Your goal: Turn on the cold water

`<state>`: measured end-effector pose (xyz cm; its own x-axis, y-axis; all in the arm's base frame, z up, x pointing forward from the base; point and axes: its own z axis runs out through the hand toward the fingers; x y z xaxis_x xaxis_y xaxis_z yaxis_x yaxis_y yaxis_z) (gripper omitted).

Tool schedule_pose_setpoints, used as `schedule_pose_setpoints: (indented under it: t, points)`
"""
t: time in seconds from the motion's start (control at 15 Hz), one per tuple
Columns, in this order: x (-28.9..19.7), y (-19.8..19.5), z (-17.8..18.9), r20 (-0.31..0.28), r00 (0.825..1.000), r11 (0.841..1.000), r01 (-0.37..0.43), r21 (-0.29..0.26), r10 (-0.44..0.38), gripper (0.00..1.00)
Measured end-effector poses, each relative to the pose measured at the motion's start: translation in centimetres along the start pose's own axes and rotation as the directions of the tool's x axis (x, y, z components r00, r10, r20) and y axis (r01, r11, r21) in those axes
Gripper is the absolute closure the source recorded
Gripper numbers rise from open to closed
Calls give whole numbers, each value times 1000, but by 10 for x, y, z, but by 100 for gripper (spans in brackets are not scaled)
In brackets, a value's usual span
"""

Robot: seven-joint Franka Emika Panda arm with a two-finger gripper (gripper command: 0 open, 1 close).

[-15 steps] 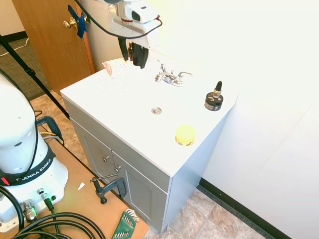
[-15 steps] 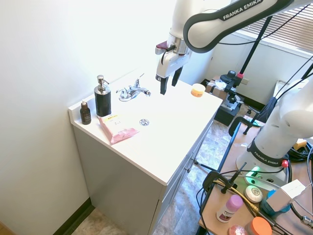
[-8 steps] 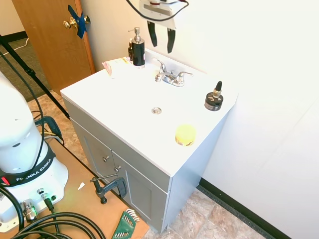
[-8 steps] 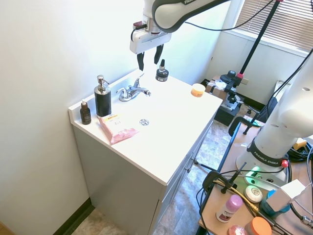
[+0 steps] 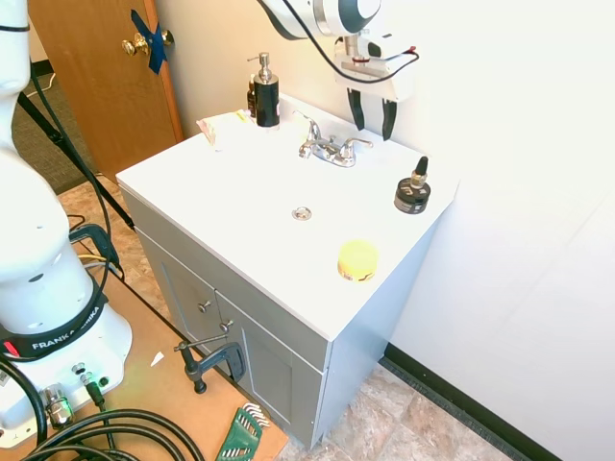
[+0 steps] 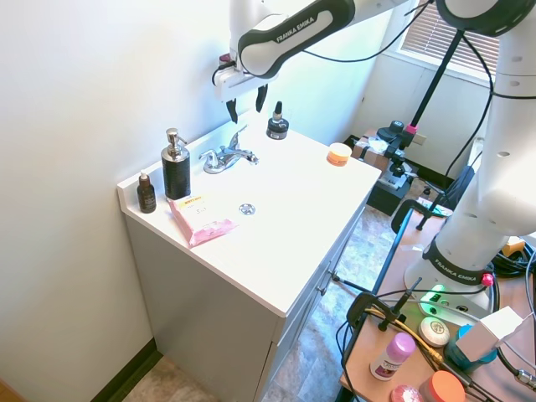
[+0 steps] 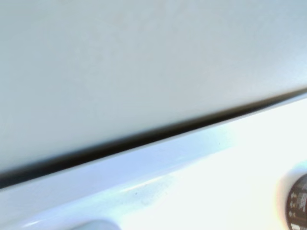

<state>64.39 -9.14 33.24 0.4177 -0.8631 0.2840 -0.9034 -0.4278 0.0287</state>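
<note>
The robot's tool (image 5: pixel 371 109), its two fingers spread apart and empty, hangs above the rear of the white worktop (image 5: pixel 240 192) beside the wall. The chrome faucet (image 5: pixel 329 147) stands just below and beside it, between a black soap dispenser (image 5: pixel 265 93) and a small dropper bottle (image 5: pixel 413 188).

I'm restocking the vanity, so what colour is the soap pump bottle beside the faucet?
The soap pump bottle is black with a silver pump top, clearest in the second exterior view.
</note>
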Motion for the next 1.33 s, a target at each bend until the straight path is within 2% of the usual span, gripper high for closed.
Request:
schedule_pose_setpoints:
  t: [0.27,0.53,1.07,1.33]
  points:
    - [8,4,29,-4,1000,999,-7,-35,7,0]
    - [2,15,34,40,999,999,27,-47,-26,0]
    - [-45,54,-10,101,992,997,72,-16,-70,0]
    - [-39,82,-33,126,989,996,81,21,-83,0]
